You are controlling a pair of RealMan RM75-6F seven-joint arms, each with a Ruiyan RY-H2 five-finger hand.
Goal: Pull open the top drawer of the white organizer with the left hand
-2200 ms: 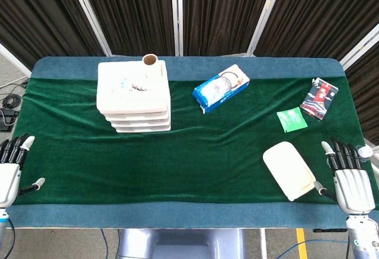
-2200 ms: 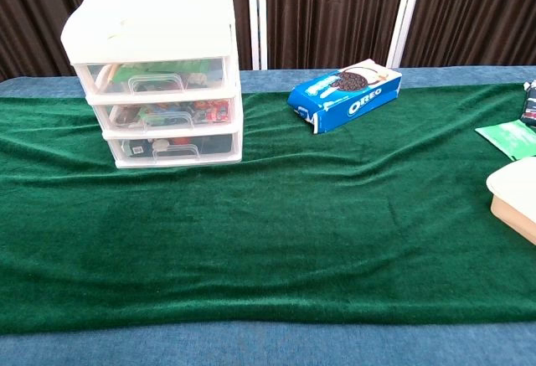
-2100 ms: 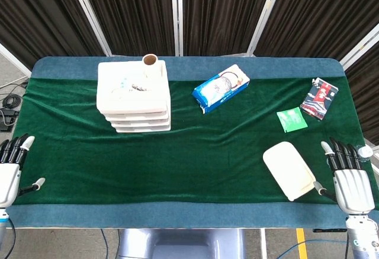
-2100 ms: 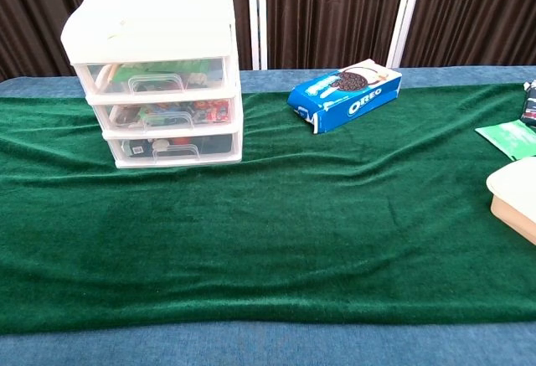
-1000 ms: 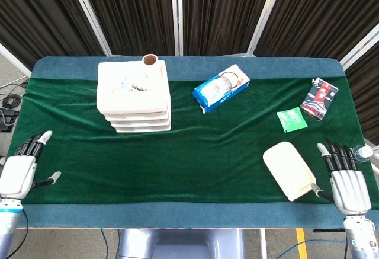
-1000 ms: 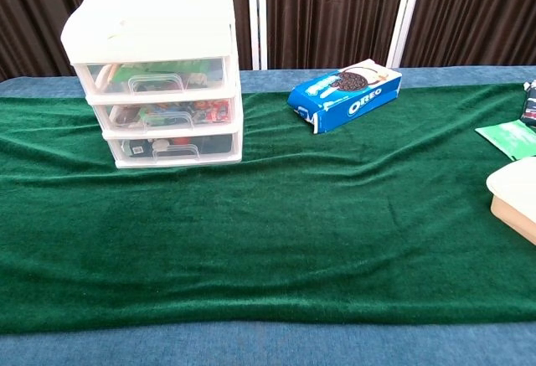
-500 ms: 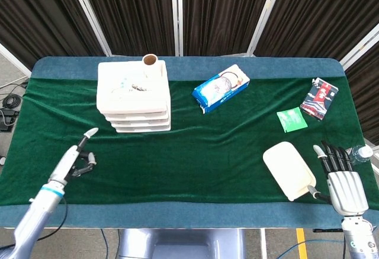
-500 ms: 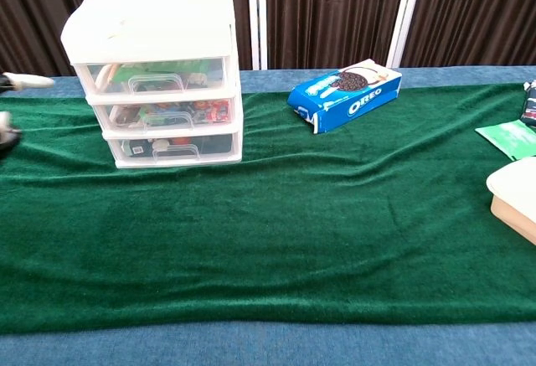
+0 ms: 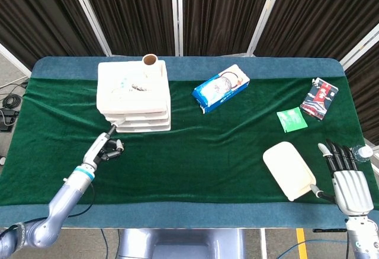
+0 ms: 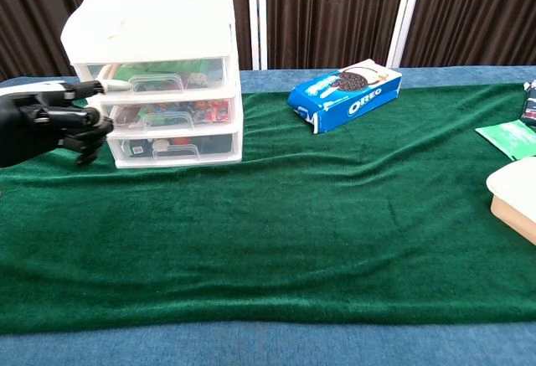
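The white organizer point(image 9: 134, 96) stands at the back left of the green cloth, with three clear drawers stacked in it. All three are shut, and the top drawer point(image 10: 159, 74) sits flush with the frame. My left hand point(image 10: 60, 122) hovers just left of the organizer's front, level with the upper drawers. Most of its fingers are curled in, and one pale-tipped finger points at the top drawer's left corner. It holds nothing. In the head view the left hand point(image 9: 107, 147) is in front of the organizer's near left corner. My right hand point(image 9: 348, 179) hovers at the front right edge with its fingers spread.
A blue Oreo box point(image 10: 345, 95) lies right of the organizer. A cream lidded box point(image 9: 288, 169) sits near my right hand. A green packet point(image 9: 291, 119) and a dark red packet point(image 9: 318, 98) lie at the back right. A cardboard tube point(image 9: 150, 60) stands on top of the organizer.
My left arm has swung from the front left edge in over the cloth to the organizer's front, and its fingers have curled. The right hand has barely shifted. The drawers have stayed shut.
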